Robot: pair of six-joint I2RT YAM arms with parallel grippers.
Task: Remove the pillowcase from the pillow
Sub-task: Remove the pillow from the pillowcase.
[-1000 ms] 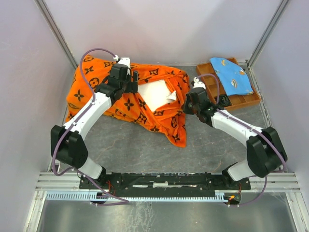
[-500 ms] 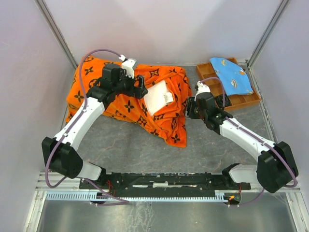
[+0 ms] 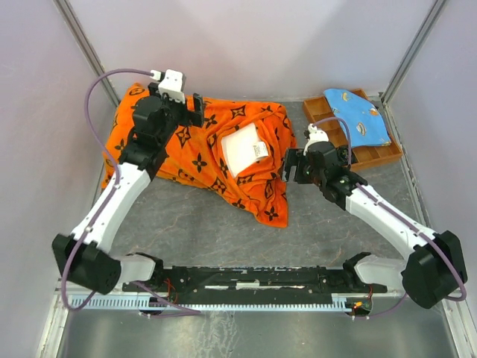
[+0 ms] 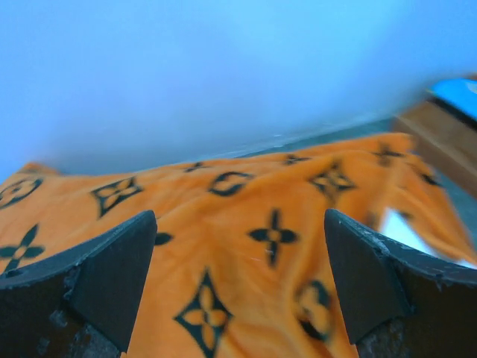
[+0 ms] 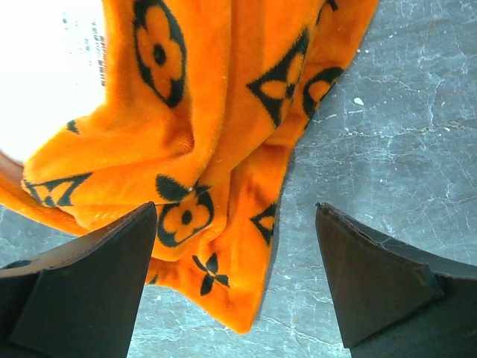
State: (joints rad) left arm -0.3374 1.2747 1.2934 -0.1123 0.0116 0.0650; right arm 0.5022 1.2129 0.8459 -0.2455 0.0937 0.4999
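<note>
The left gripper (image 3: 192,112) has swung from the opening to the frame's upper left, jaws wide and empty. The right gripper (image 3: 291,165), equally spread and empty, has backed off beside the pillowcase (image 3: 190,160). Less white pillow (image 3: 244,149) shows at centre, so the case likely needs regrasping on the desk (image 3: 223,231).

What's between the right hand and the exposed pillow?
Only bunched pillowcase fabric, between right hand and pillow; the top view shows it.
</note>
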